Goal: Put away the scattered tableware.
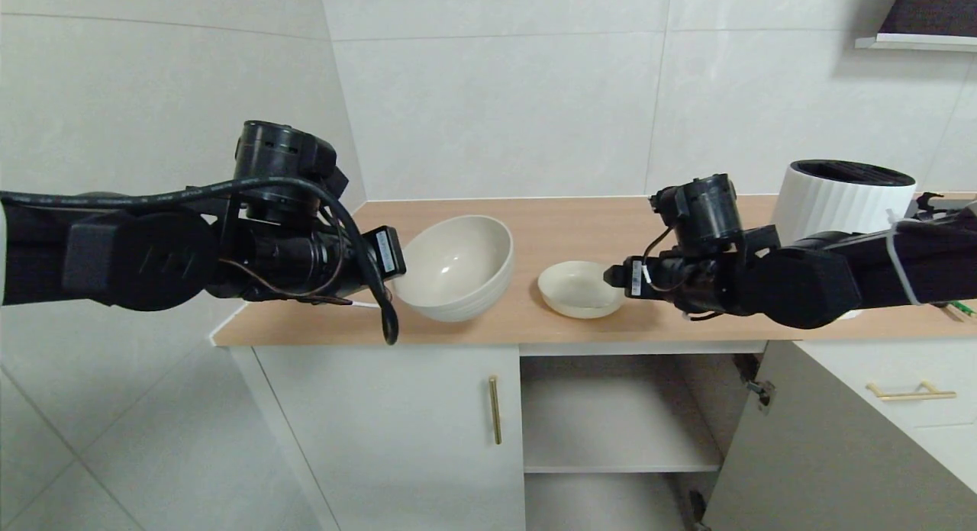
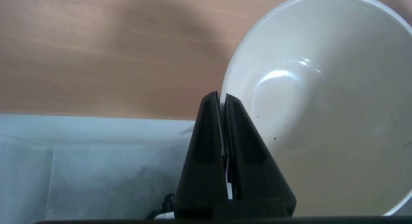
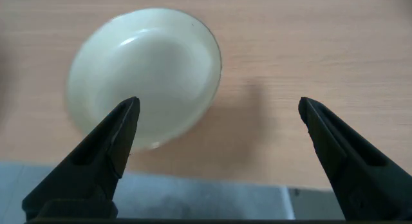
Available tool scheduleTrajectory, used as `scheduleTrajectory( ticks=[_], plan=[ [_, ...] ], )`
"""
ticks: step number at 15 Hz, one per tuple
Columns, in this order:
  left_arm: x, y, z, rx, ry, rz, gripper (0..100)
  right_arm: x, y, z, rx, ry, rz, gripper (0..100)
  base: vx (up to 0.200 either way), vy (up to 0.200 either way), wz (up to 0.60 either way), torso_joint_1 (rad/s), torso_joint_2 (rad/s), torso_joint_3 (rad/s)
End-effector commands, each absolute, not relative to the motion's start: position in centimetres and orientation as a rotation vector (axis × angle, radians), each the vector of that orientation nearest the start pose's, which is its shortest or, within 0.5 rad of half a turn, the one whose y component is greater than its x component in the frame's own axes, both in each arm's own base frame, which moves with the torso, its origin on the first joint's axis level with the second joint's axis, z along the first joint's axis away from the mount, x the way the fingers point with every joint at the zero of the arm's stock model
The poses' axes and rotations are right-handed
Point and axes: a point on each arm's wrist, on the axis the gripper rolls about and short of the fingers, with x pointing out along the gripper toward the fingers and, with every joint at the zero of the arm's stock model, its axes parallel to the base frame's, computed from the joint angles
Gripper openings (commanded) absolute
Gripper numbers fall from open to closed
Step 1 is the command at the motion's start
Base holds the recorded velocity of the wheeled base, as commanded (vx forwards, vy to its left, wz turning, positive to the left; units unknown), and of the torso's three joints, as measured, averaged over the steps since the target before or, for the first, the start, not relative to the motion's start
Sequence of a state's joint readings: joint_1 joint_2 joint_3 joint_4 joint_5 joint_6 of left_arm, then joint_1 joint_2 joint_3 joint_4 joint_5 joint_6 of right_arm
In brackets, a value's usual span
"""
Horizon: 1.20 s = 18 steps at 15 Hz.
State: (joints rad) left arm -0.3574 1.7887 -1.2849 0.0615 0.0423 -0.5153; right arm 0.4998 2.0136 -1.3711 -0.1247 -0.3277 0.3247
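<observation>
**Cream bowl (image 1: 456, 265) pinched by its rim, dish (image 1: 580, 288) waiting**

Wood counter (image 1: 565, 226) carries both pieces: the bowl near the front edge, the dish just beside it at 3 o'clock. The left gripper (image 2: 222, 121) is clenched on the bowl's rim at its 9 o'clock side. The right gripper (image 3: 217, 102) is spread wide at the dish's 3 o'clock edge, grasping nothing.

Risks, as I judge them: a thin rim pinch on a deep, glazed bowl may let it swing or slip during the carry down to the open cupboard (image 1: 618, 409). The right arm could also nudge the dish toward the bowl, or brush the canister (image 1: 843, 199) at its 2 o'clock.

Neither piece has a long axis (both are round). The bowl is tipped, its mouth up and toward the left; the dish lies flat, mouth straight up.
</observation>
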Motion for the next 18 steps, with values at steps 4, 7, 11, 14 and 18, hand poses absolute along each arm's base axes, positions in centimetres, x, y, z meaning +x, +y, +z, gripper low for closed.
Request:
scheduleTrajectory(
  ticks=[4, 7, 11, 14, 18],
  plan=[
    [30.5, -12.3, 23.2, -0.384, 0.592, -0.190, 0, 37.7, 19.3, 14.7, 0.100, 0.542, 0.048, 100, 0.000, 0.000, 0.00, 0.000, 0.00, 0.000],
    [30.5, -12.3, 23.3, -0.384, 0.590, -0.191, 0, 37.9, 19.4, 14.5, 0.107, 0.544, 0.044, 100, 0.000, 0.000, 0.00, 0.000, 0.00, 0.000],
    [30.5, -12.3, 23.2, -0.384, 0.592, -0.190, 0, 38.1, 19.5, 14.3, 0.123, 0.545, 0.044, 0, 0.000, 0.000, 0.00, 0.000, 0.00, 0.000],
    [30.4, -12.2, 23.5, -0.385, 0.584, -0.191, 0, 37.2, 19.1, 16.6, 0.186, 0.505, 0.050, 0, 0.000, 0.000, 0.00, 0.000, 0.00, 0.000],
    [27.9, -11.2, 25.1, -0.396, 0.540, -0.209, 0, 33.2, 17.2, 21.8, 0.248, 0.487, 0.166, 0, 0.000, 0.000, 0.00, 0.000, 0.00, 0.000]
  ],
)
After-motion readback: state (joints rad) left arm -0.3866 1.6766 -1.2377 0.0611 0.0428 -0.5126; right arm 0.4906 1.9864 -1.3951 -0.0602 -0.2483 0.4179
